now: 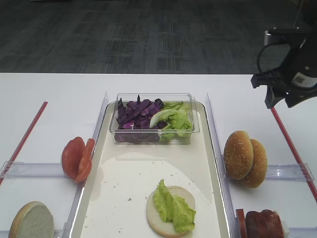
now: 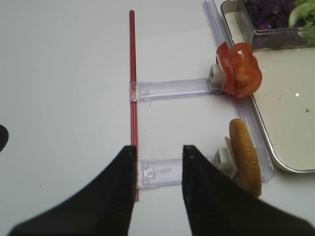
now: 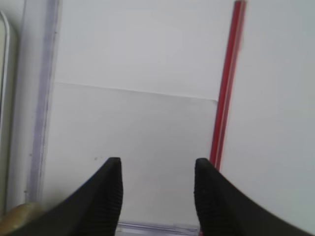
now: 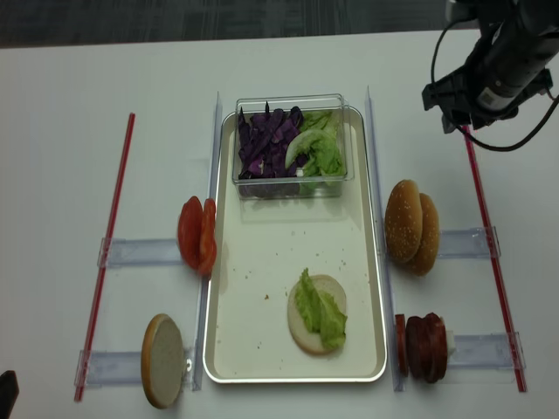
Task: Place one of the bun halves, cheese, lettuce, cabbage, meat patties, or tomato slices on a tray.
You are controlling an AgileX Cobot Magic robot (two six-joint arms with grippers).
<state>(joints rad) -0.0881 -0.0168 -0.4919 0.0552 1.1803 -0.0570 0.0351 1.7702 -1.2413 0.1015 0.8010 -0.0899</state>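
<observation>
1. Nearest edge of bench (image 1: 54,94): pale cut-face bun half (image 1: 31,221) at front left, standing on edge in a clear holder; dark meat patties (image 1: 264,223) at front right, also on edge.
2. Tray (image 1: 124,198) runs down the middle. On its near part lies a bun half, cut face up (image 1: 151,212), w/ a lettuce leaf (image 1: 173,206) on top.
3. Mid row: tomato slices (image 1: 78,157) upright just left of the tray; two sesame bun halves (image 1: 244,157) upright just right of it.
4. Far end of tray: clear tub (image 1: 153,134) w/ purple cabbage (image 1: 137,115) on its left side, more green leaves (image 1: 174,118) on its right.
5. Right pincer (image 3: 156,189): released, nothing between the fingers; up over the bench's far right, near the red strip (image 1: 290,144), well apart from the food.
6. Left pincer (image 2: 156,172): released, holding nothing; over the bench left of the tray, by the left red strip (image 2: 132,98).
</observation>
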